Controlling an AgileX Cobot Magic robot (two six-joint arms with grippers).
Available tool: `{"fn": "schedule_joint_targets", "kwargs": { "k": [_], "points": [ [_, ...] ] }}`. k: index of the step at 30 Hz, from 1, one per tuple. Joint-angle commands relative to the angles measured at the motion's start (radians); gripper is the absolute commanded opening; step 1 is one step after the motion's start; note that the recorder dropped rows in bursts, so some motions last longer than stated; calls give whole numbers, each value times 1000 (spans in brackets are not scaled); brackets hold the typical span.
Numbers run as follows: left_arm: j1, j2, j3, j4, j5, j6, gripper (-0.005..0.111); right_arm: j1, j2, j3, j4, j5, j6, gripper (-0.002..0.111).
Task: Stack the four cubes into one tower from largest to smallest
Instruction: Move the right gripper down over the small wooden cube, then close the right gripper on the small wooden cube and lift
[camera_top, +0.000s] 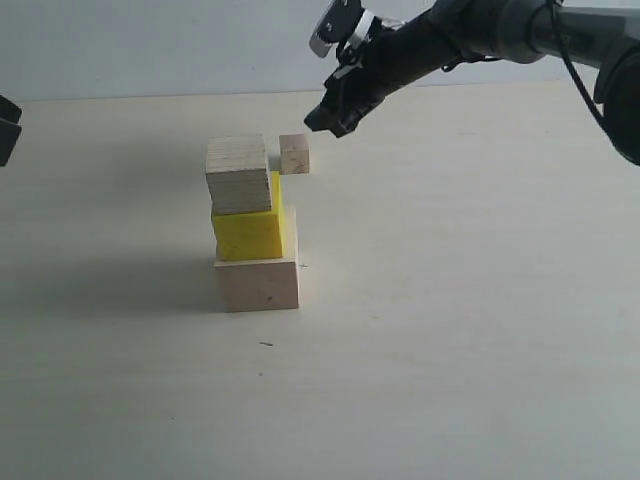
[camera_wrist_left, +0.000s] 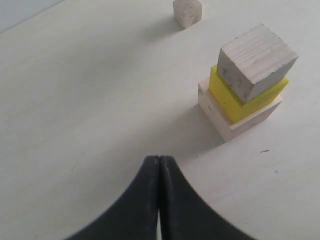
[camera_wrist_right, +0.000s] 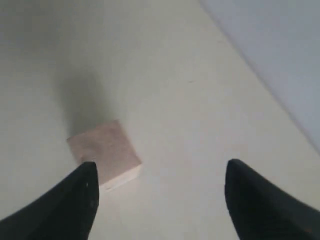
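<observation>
Right wrist view: right tool (camera_wrist_right: 160, 167) spread wide, empty, above small cube (camera_wrist_right: 105, 155) on tabletop (camera_wrist_right: 175, 75); cube off-centre in gap. Centre over cube, square to faces, descend, close gently. Three-cube stack (camera_top: 250, 225) near; avoid nudging. Left tool (camera_wrist_left: 159, 160) pressed closed, empty.

- Soft, even light is falling across the pale surface (camera_top: 450, 350).
- The tower (camera_top: 250, 225) is casting a faint, broad shadow leftward in the exterior view.
- The right wrist view is looking blurred, its dark fingers (camera_wrist_right: 70, 210) showing soft edges.
</observation>
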Motion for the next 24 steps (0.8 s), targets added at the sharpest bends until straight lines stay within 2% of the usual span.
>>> {"fn": "schedule_joint_targets", "kwargs": {
  "k": [1, 6, 13, 24],
  "points": [
    [2, 4, 3, 6, -13, -1, 0, -2, 38, -53, -8, 68, -57, 68],
    [2, 3, 3, 6, 3, -1, 0, -2, 71, -125, 12, 189, -142, 68],
    [2, 3, 3, 6, 7, -1, 0, -2, 114, -192, 29, 267, -151, 68],
    [2, 3, 3, 6, 6, 1, 0, -2, 131, -192, 47, 205, -185, 68]
  ]
}}
